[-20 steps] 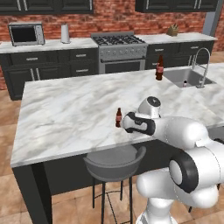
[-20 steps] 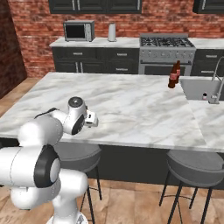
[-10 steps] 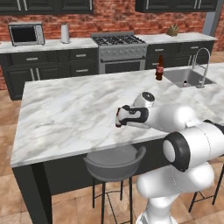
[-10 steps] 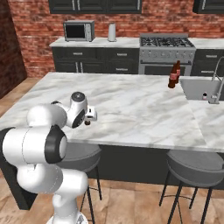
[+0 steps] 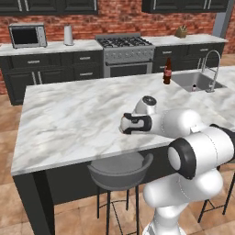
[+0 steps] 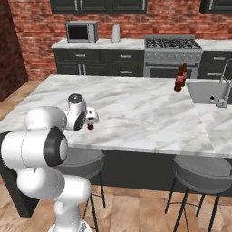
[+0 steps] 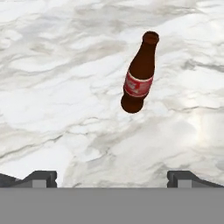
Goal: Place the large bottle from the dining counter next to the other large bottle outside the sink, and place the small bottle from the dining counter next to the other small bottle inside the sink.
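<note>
A short brown small bottle [image 7: 140, 74] with a red label stands upright on the marble dining counter [image 5: 69, 119], close to its front edge. My gripper [image 7: 113, 179] is open, its fingertips wide apart, with the bottle ahead of them and a little right of centre, not between them. From the right base the bottle's base [image 6: 90, 126] shows just below my gripper [image 6: 92, 119]. In the left base view my gripper [image 5: 127, 124] covers the bottle. A tall dark large bottle [image 5: 167, 71] stands on the counter beside the sink [image 5: 195, 81]. A small dark bottle [image 6: 211, 99] sits inside the basin.
A chrome tap [image 5: 209, 69] arches over the sink's right side. Grey stools [image 5: 120, 172] [image 6: 201, 170] are tucked under the counter's front edge. Black cabinets with a stove [image 5: 126, 55] and a microwave [image 5: 27, 36] line the brick back wall.
My hand has swung left across the counter toward the bottle, which now hides behind it in the left base view. The jaws have stayed open and the bottles have not moved.
</note>
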